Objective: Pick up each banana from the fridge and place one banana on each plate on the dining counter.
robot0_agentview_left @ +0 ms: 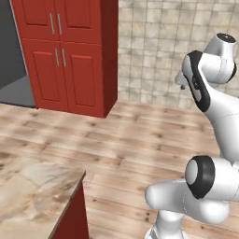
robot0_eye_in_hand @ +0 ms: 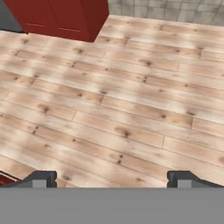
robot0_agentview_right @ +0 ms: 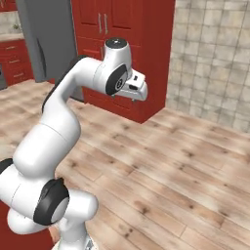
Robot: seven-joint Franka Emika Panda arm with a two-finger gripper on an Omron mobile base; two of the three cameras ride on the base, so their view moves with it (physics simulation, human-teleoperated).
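Evidently the robot is in transit between stations: its two-finger gripper (robot0_eye_in_hand: 112,178) hangs with jaws wide apart and empty above the pale wooden plank floor (robot0_eye_in_hand: 122,109). No banana is visible. A corner of the beige marbled dining counter (robot0_agentview_left: 32,196) sits at the lower left of the left base view, while the tall grey fridge (robot0_agentview_right: 46,39) stands beside the red cabinets (robot0_agentview_right: 122,29). Judging by this, the next move calls for driving toward the fridge to fetch a banana.

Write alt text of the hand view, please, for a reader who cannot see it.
The open gripper with two dark finger tips hangs over a pale wooden plank floor, holding nothing. A tall red cabinet stands at the top left, beside a beige tiled wall.
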